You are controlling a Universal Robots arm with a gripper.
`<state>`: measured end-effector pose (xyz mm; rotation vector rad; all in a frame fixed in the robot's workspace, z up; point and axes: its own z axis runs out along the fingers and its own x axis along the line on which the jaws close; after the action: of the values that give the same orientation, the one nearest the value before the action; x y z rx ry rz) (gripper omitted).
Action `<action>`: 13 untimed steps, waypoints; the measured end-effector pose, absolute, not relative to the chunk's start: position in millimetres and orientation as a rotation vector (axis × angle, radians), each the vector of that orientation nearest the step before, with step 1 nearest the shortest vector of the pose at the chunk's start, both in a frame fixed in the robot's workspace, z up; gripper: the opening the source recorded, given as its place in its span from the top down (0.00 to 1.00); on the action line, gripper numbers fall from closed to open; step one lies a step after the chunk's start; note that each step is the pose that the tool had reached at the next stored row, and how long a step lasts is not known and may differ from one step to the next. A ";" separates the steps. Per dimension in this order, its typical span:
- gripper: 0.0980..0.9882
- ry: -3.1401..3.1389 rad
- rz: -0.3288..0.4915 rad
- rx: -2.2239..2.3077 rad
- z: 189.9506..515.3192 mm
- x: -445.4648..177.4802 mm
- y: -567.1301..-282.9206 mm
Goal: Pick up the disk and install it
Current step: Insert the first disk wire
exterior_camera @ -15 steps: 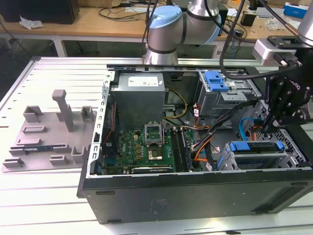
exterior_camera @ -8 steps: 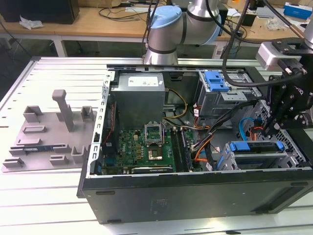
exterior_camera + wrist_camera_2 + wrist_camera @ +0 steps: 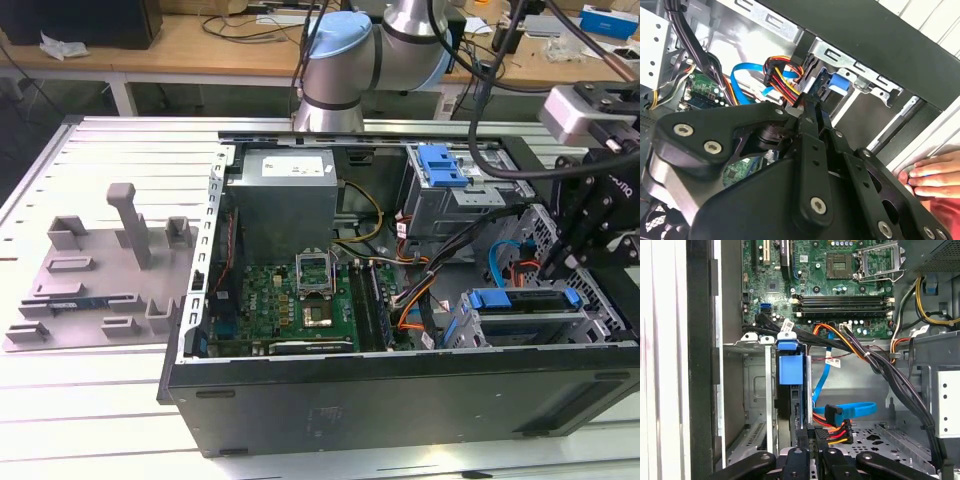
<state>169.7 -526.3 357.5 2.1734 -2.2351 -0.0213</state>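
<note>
First wrist view: the black two-fingered claw (image 3: 812, 442), its tips seemingly closed on something thin, sits at the near end of the silver hard disk in its blue plastic bracket (image 3: 790, 371). The disk stands edge-on in the grey metal drive cage (image 3: 754, 387), its long axis running straight ahead from the claw towards the green motherboard (image 3: 810, 267).

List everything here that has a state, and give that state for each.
Computer case, lying on its side, side panel off.
Disk, standing on edge in the drive cage.
Gripper, down inside the case at the disk's end.
Processor socket, cover flipped open.
Power plug, hanging loose beside the disk.
Hand, resting beside the case's outer wall.
</note>
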 end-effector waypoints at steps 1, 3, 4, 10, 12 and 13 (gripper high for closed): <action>0.92 -2.235 -0.022 2.173 357.5 169.6 -526.8; 0.92 -2.235 -0.023 2.173 357.4 169.7 -527.4; 0.92 -2.235 -0.023 2.173 357.3 169.7 -527.5; 0.92 -2.248 -0.021 2.159 357.1 169.2 -527.5; 0.92 -2.265 -0.022 2.140 356.8 169.2 -527.5; 0.92 -2.267 -0.022 2.138 356.7 169.1 -527.6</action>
<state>169.1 -527.6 356.7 2.1382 -2.2673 -0.0215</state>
